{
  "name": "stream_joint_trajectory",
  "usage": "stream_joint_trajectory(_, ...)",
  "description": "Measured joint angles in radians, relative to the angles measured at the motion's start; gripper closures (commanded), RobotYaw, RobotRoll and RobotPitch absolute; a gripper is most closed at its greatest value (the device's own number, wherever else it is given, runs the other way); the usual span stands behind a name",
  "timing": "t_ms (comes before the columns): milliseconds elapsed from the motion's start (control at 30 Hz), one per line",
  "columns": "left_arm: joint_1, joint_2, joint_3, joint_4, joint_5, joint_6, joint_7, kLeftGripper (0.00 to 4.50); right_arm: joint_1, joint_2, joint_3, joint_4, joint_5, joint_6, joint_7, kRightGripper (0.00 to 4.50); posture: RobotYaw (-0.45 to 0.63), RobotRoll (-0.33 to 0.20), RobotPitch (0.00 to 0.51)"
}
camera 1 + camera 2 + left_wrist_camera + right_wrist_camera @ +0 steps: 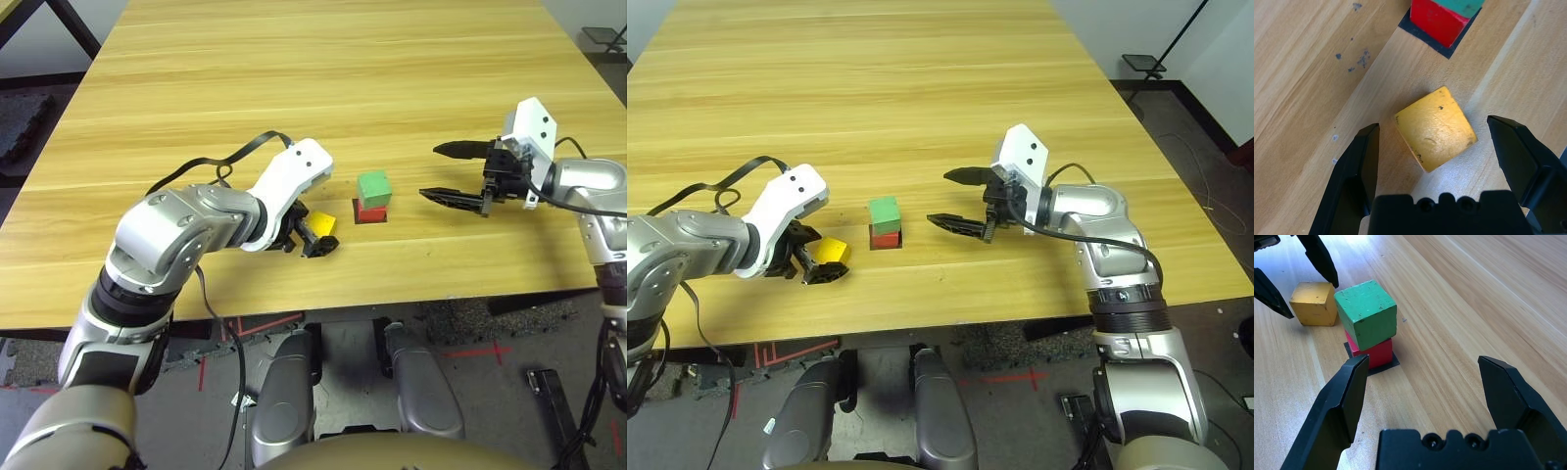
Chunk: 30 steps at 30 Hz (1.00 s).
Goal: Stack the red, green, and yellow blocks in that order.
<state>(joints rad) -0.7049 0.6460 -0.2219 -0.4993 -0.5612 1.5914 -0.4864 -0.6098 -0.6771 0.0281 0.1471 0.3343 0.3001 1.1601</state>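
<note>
The left gripper [1433, 125] stands wide open and empty, its fingers either side of the yellow block [1436, 129], on the table [1327, 44] left of the green block [373, 186] and red block [370, 213]. It looks light, rigid, perhaps slightly slick; pinch opposite side faces low. The right gripper [1424, 357] is open, empty.

Silver forearms [167, 240] with black bands [1132, 311], white wrist brackets [1022, 157] with dark screws, black cables [1107, 241], black two-fingered tools [994, 203].

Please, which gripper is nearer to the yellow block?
Left. The left gripper is open around the yellow block; the right gripper is beyond the stack, farther right.
</note>
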Motion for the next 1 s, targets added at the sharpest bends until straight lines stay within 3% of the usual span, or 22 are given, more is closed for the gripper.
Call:
stream_joint_trajectory(233, 0.002, 0.047, -0.047, 0.026, 0.012, -0.050, -0.004, 0.01, 0.000, 0.002, 0.000, 0.001, -0.002, 0.000, -0.007, 0.00, 0.30, 0.116, 0.232)
stream_joint_trajectory(333, 0.004, 0.047, -0.056, 0.037, 0.012, -0.060, -0.007, 0.60, 0.000, 0.002, 0.000, 0.001, -0.001, 0.000, -0.007, 0.00, 0.29, 0.115, 0.237)
stream_joint_trajectory(533, 0.002, 0.044, -0.062, 0.048, 0.014, -0.083, -0.007, 2.62, 0.002, 0.002, 0.000, 0.001, -0.002, 0.000, -0.013, 0.00, 0.29, 0.115, 0.238)
stream_joint_trajectory(1000, 0.002, 0.038, -0.069, 0.065, 0.033, -0.110, -0.008, 2.63, 0.003, 0.003, 0.000, 0.006, -0.008, -0.013, -0.013, 0.00, 0.30, 0.114, 0.236)
